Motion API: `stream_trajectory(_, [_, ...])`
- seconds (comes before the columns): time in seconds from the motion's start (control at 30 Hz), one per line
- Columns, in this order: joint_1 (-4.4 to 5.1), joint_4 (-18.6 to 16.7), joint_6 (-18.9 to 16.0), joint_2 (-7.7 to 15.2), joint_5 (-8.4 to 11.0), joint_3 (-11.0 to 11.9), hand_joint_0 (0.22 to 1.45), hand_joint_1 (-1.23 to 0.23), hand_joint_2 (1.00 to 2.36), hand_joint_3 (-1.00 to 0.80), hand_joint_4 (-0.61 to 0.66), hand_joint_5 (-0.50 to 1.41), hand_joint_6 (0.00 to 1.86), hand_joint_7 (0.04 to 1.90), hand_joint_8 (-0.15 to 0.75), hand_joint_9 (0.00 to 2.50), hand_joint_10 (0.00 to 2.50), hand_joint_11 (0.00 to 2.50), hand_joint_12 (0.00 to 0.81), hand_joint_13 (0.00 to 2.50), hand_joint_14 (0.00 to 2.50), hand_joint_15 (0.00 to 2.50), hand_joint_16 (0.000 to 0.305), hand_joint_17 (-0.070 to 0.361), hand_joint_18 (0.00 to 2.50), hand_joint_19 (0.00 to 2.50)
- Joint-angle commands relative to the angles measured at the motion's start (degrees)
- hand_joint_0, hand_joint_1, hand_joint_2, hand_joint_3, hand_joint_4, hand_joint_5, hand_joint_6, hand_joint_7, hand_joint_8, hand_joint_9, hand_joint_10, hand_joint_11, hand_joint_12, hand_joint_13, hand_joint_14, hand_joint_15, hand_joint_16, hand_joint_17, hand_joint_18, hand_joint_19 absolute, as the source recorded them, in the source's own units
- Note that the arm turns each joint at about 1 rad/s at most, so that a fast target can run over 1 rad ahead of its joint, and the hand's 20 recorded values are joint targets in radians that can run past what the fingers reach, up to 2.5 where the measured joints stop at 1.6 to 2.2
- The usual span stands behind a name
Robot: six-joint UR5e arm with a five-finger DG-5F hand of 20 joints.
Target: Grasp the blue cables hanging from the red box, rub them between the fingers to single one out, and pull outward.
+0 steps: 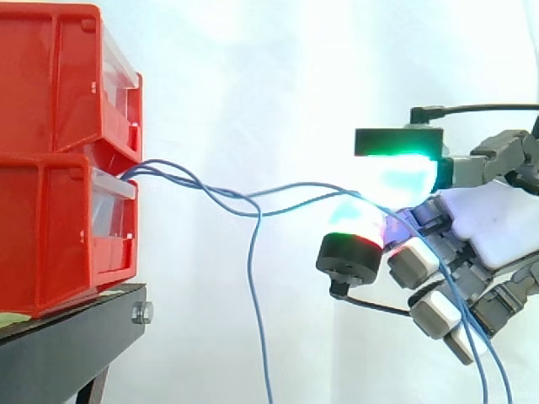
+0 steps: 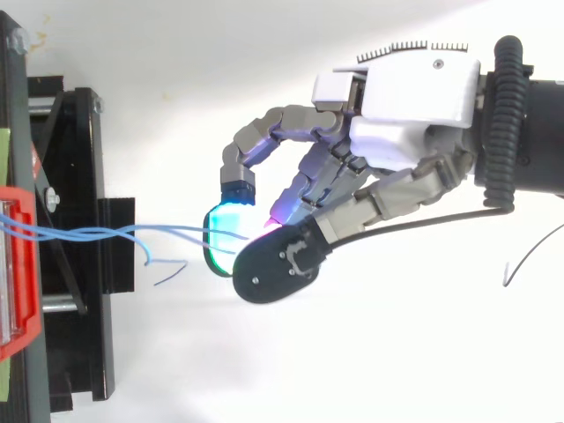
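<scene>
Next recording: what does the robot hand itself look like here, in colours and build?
The robot hand has a white, boxy shell over its back and a white palm, with grey segmented fingers. Its fingertips are thick rounded pads set in black housings. One pad glows green to cyan, another red to magenta.

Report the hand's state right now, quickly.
Hand: shut on the blue cables, pinched between its glowing fingertips.
</scene>
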State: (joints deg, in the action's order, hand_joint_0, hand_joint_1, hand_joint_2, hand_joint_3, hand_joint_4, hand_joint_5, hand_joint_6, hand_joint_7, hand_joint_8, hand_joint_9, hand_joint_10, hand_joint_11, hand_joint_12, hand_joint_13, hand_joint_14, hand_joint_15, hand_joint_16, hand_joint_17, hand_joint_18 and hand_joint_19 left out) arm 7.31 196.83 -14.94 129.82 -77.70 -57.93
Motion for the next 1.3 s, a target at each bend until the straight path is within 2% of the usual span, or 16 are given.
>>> stream_trajectory(0.0, [-0.01,0.0,0.0,0.0,0.00,0.0,0.57,-0.64,1.00,-0.50,0.02,-0.12,0.89,1.07,0.237,1.14,0.02,0.68,0.342,0.97,0.03,0.68,0.044,0.098,0.82,0.62])
stream_trajectory(0.07, [-0.01,0.0,0.0,0.0,0.00,0.0,0.60,-0.61,1.00,-0.45,-0.02,-0.11,0.90,1.15,0.233,1.15,0.02,0.68,0.339,0.97,0.03,0.69,0.043,0.096,0.80,0.64])
stream_trajectory(0.2, [-0.01,0.2,0.0,0.0,0.09,0.5,0.59,-0.75,1.01,-0.10,0.00,-0.11,0.91,1.20,0.284,1.13,0.02,0.68,0.387,1.01,0.02,0.69,0.053,0.119,0.86,0.61])
stream_trajectory(0.27, [-0.01,0.4,0.1,0.0,0.00,0.7,0.63,-0.81,1.02,-0.02,-0.06,-0.12,0.94,1.18,0.278,1.09,0.02,0.69,0.375,0.98,0.03,0.70,0.051,0.115,0.84,0.60])
stream_trajectory(0.33, [-0.19,1.1,0.7,0.0,0.00,1.1,0.66,-0.86,1.02,-0.04,-0.14,-0.15,0.95,1.15,0.240,1.02,0.02,0.69,0.345,0.92,0.03,0.69,0.046,0.104,0.78,0.60])
stream_trajectory(0.37, [-0.27,1.2,1.0,0.0,0.00,1.1,0.69,-0.87,1.02,-0.10,-0.15,-0.16,0.95,1.20,0.237,1.02,0.02,0.69,0.341,0.91,0.03,0.68,0.045,0.101,0.76,0.59])
stream_trajectory(0.47, [-0.80,1.8,2.0,0.0,-0.18,1.7,0.79,-0.89,1.01,-0.33,-0.21,-0.17,0.96,1.19,0.215,0.99,0.02,0.68,0.333,0.88,0.03,0.67,0.044,0.099,0.73,0.57])
stream_trajectory(0.5, [-0.89,2.1,2.3,0.0,-0.26,1.8,0.81,-0.89,1.00,-0.42,-0.21,-0.17,0.95,1.26,0.206,1.00,0.02,0.68,0.331,0.88,0.03,0.67,0.043,0.097,0.73,0.57])
stream_trajectory(0.6, [-1.42,2.9,3.9,0.0,-0.26,2.2,0.82,-0.89,1.00,-0.49,-0.27,-0.16,0.96,1.26,0.191,1.02,0.02,0.69,0.327,0.90,0.03,0.67,0.042,0.094,0.73,0.57])
stream_trajectory(0.77, [-1.77,4.1,4.2,0.0,-0.35,2.5,0.76,-0.87,1.00,-0.50,-0.21,-0.14,0.95,1.30,0.196,1.10,0.02,0.70,0.317,0.96,0.03,0.68,0.040,0.091,0.80,0.56])
stream_trajectory(0.9, [-1.86,4.3,4.2,0.0,-0.35,2.5,0.66,-0.85,1.00,-0.50,-0.08,-0.12,0.94,1.11,0.203,1.14,0.02,0.70,0.325,0.98,0.03,0.69,0.041,0.091,0.80,0.58])
stream_trajectory(1.0, [-1.86,4.3,4.3,0.0,-0.35,2.5,0.59,-0.82,1.00,-0.50,-0.05,-0.12,0.94,1.02,0.210,1.15,0.02,0.72,0.329,0.98,0.03,0.70,0.041,0.093,0.81,0.60])
stream_trajectory(1.13, [-2.03,4.4,4.3,0.0,-0.35,2.5,0.51,-0.85,1.00,-0.50,-0.03,-0.12,0.91,1.10,0.228,1.14,0.02,0.70,0.350,0.98,0.03,0.70,0.046,0.104,0.81,0.60])
stream_trajectory(1.2, [-2.12,4.4,4.3,0.0,-0.35,2.5,0.49,-0.88,1.00,-0.50,-0.02,-0.13,0.92,1.08,0.236,1.11,0.02,0.69,0.358,0.95,0.03,0.70,0.048,0.107,0.79,0.59])
stream_trajectory(1.27, [-2.30,4.5,4.3,0.0,-0.35,2.5,0.56,-0.91,1.00,-0.50,-0.02,-0.14,0.91,1.11,0.223,1.06,0.02,0.70,0.345,0.92,0.03,0.69,0.045,0.100,0.75,0.60])
